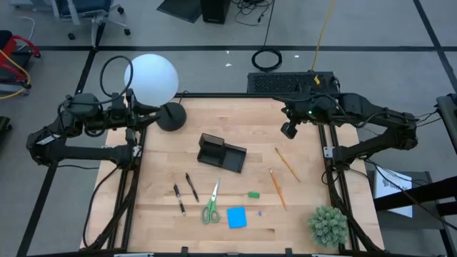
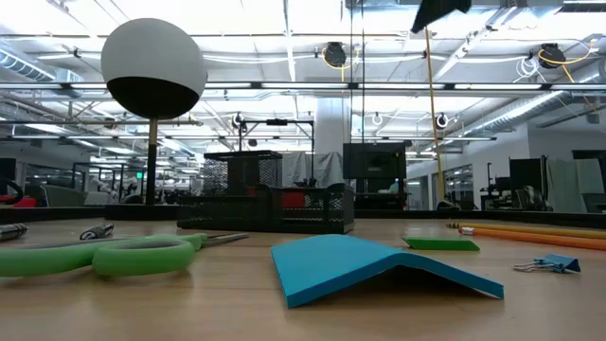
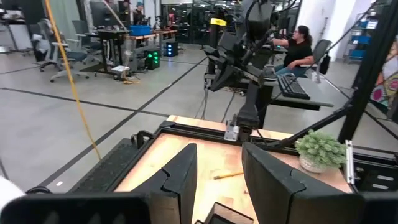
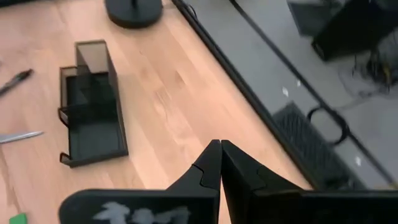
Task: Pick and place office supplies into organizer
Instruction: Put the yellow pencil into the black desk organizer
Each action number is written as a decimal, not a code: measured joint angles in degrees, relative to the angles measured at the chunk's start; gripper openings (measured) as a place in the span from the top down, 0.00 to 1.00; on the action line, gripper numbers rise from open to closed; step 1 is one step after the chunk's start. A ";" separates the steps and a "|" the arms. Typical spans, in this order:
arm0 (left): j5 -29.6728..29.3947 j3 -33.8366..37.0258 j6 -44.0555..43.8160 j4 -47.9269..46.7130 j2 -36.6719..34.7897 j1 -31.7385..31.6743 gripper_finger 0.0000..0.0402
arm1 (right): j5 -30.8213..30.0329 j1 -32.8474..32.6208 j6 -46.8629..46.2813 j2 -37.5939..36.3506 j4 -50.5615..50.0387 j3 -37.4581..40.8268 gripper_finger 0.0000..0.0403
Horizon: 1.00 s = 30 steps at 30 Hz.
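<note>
The black organizer stands mid-table, also seen in the right wrist view. Near the front edge lie two dark pens, green-handled scissors, a blue sticky-note pad and a small green eraser. Two pencils lie to the right. My right gripper hangs shut above the table's far right part, tipped down toward the organizer, touching nothing. My left gripper stays open at the far left, pointing level across the table.
A lamp with a round black base and a white globe stands at the far left, close to my left gripper. A green potted plant sits at the near right corner. A small binder clip lies by the pad.
</note>
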State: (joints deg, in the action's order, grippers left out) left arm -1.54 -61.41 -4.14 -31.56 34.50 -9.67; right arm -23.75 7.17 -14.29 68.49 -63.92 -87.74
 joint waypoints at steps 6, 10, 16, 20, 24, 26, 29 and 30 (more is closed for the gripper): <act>-0.11 0.00 0.90 0.08 0.00 0.00 0.68 | 6.31 2.89 -6.04 0.79 -6.66 0.00 1.00; -0.11 0.00 1.11 0.16 0.00 0.00 0.68 | 11.36 4.93 -8.56 2.17 -10.55 0.00 1.00; -0.12 0.00 1.55 0.17 0.00 0.01 0.68 | 17.90 7.05 -10.39 6.97 -15.83 0.00 1.00; -0.13 0.00 1.60 0.21 0.00 0.02 0.68 | 17.95 6.96 -10.39 10.76 -17.96 0.00 1.00; -0.13 0.00 1.46 0.15 0.00 0.00 0.68 | 17.64 6.69 -10.59 13.31 -17.21 0.00 1.00; -0.13 0.00 1.23 0.08 0.00 0.00 0.68 | 16.76 6.25 -10.61 14.27 -16.88 0.00 1.00; -0.13 0.00 1.29 0.08 0.00 0.00 0.68 | 16.09 5.39 -10.77 15.45 -16.25 0.00 1.00; -0.13 0.00 1.31 0.10 0.00 0.00 0.68 | 16.14 5.11 -10.79 15.74 -15.77 0.00 1.00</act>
State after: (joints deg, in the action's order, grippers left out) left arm -1.67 -61.41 -2.83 -31.46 34.50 -9.67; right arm -7.61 12.28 -25.08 84.23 -79.69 -87.74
